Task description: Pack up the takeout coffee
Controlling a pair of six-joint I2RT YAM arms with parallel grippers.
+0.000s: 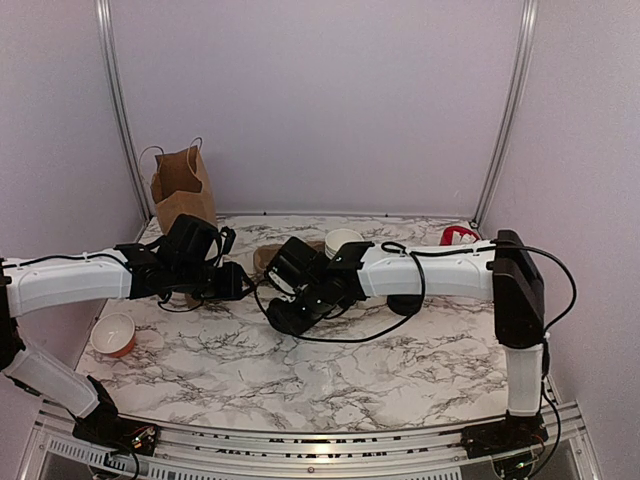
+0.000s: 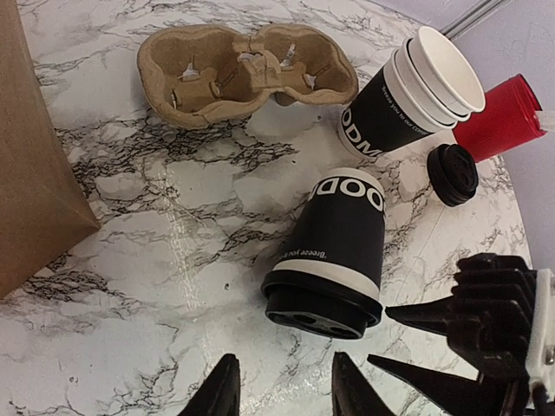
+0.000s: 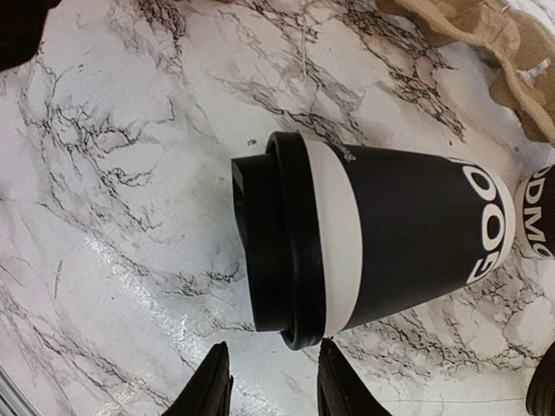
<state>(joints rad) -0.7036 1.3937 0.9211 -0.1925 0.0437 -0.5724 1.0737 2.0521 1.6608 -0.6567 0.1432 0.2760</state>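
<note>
The takeout coffee point(image 2: 338, 243), a black cup with white lettering and a black lid point(image 2: 321, 308), lies on its side on the marble table. Its lid points toward my left gripper point(image 2: 282, 390), which is open and empty just short of the lid. In the right wrist view the cup point(image 3: 408, 243) lies with its lid point(image 3: 269, 251) to the left. My right gripper point(image 3: 270, 381) is open and empty beside the lid's rim. Its black fingers point(image 2: 434, 316) show at the right of the left wrist view. In the top view both grippers point(image 1: 240, 282) point(image 1: 283, 315) meet mid-table and hide the cup.
A brown cardboard cup carrier point(image 2: 247, 74) lies behind the cup. A nested stack of lidless cups point(image 2: 416, 95), a red cup point(image 2: 499, 117) and a loose black lid point(image 2: 453, 173) are at the right. A brown paper bag point(image 1: 182, 190) stands back left. A small orange cup point(image 1: 113, 335) sits front left.
</note>
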